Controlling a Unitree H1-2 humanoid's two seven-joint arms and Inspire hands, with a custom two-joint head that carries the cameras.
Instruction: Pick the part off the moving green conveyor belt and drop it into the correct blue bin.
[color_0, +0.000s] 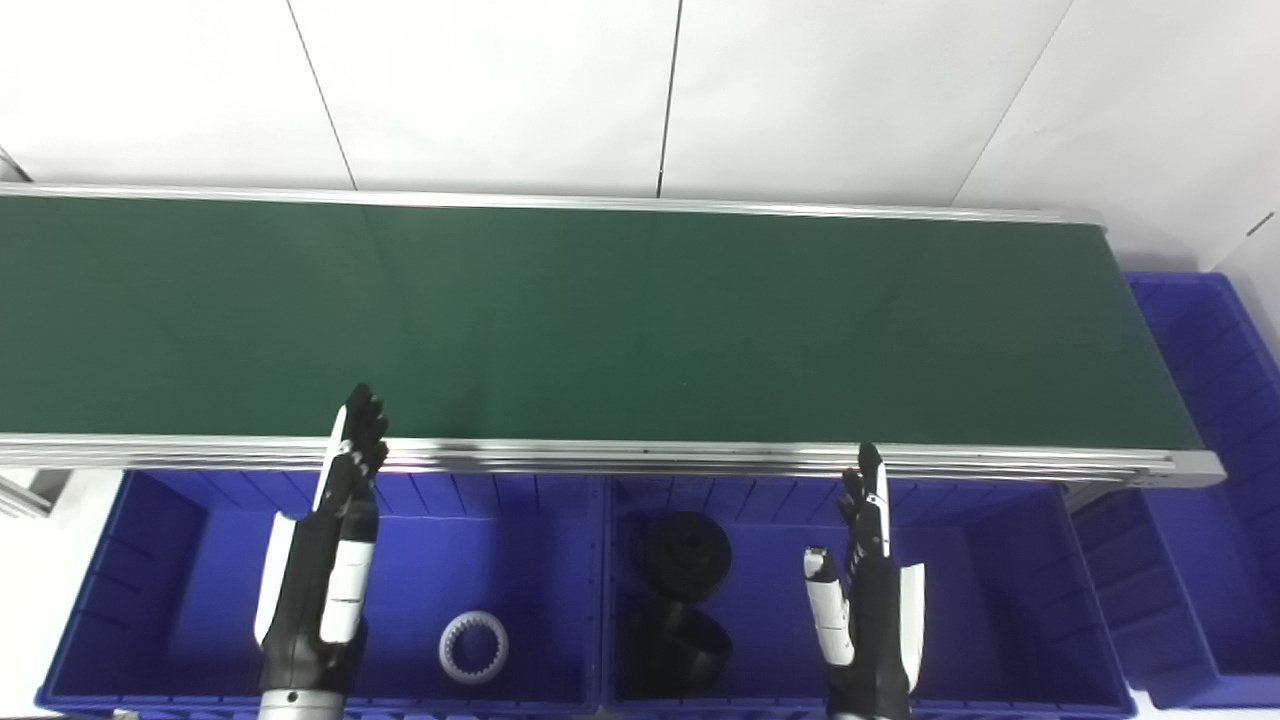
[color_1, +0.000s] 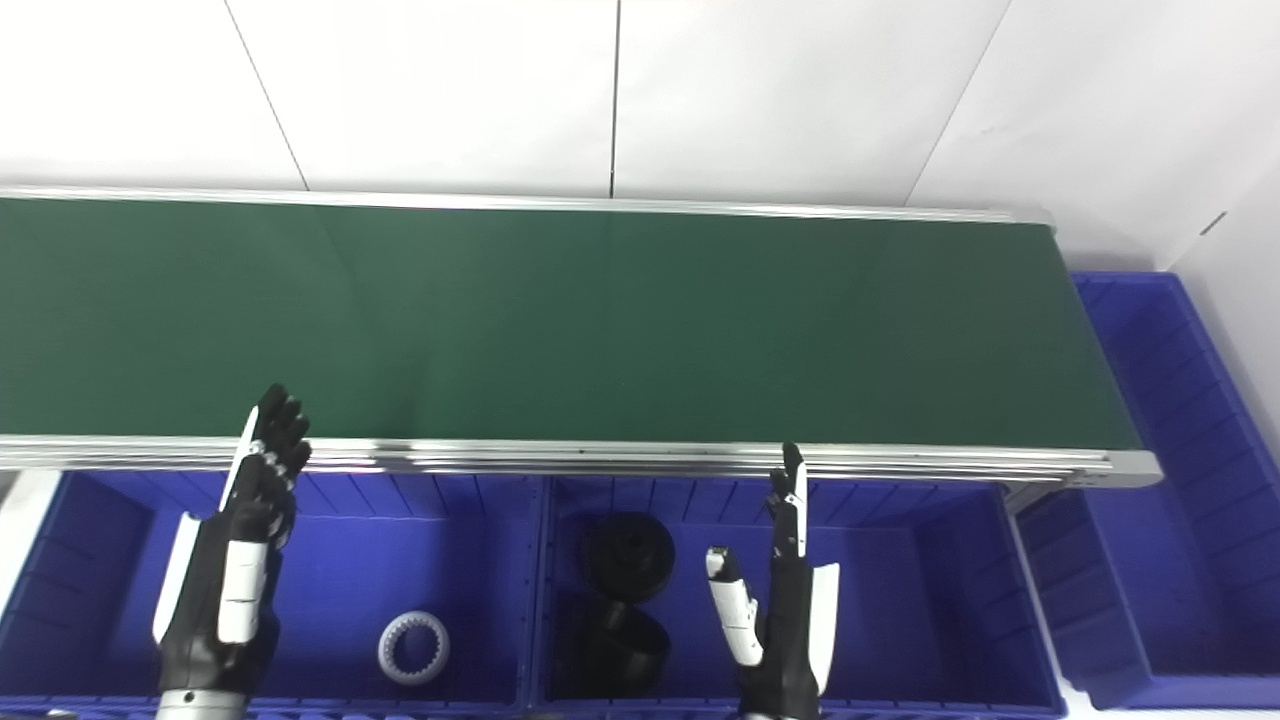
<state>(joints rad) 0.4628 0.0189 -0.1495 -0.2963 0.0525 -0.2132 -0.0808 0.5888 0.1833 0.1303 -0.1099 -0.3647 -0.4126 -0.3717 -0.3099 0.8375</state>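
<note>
presently, both hands are held upright over the blue bins, fingers extended and apart, with nothing grasped. the left hand (color_0: 330, 560) is raised over the left bin (color_0: 160, 600), its fingertips (color_0: 365, 415) reaching up to the near aluminium rail (color_0: 640, 455) of the green conveyor belt (color_0: 600, 320). a white toothed ring (color_0: 473, 647) is seen lying on that bin's floor, just to the right of the left hand. the right hand (color_0: 870, 600) is raised over the middle bin (color_0: 1000, 600); two black round parts (color_0: 685, 590) are seen in this bin to the left of the hand. no part is seen on the belt surface. a third blue bin (color_0: 1210, 480) is placed beyond the belt's end, well to the right of the right hand.
</note>
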